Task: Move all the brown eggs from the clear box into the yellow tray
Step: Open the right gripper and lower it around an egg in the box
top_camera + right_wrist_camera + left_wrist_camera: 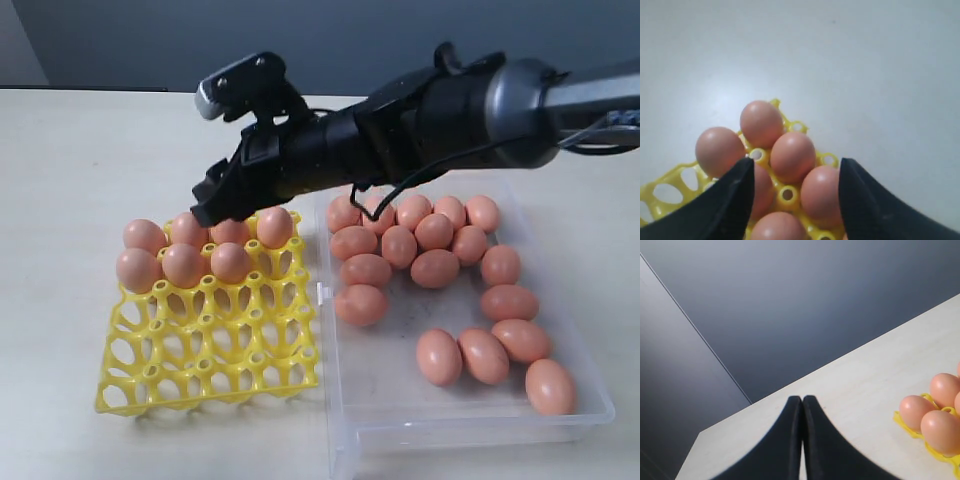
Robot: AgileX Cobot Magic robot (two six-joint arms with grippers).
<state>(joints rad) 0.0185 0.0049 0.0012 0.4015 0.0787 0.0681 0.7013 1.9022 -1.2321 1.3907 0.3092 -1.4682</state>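
The yellow tray (205, 350) lies left of the clear box (470, 412). Several brown eggs (183, 264) fill its two back rows but for the second row's right cup, and its front cups are bare. More brown eggs (435, 268) lie loose in the box. My right arm reaches across the box to the tray's back edge. My right gripper (215, 205) (796, 167) is open just above the tray eggs (792, 156), its fingers (730, 200) straddling two of them and gripping nothing. My left gripper (802, 399) is shut and empty, off beside the tray (902, 424), outside the exterior view.
The pale table (70, 160) runs out behind and left of the tray. A dark wall (790, 300) stands at the table's far edge. The box's small latch tab (323, 295) faces the tray. The right arm's black body (420, 125) hangs over the box's back eggs.
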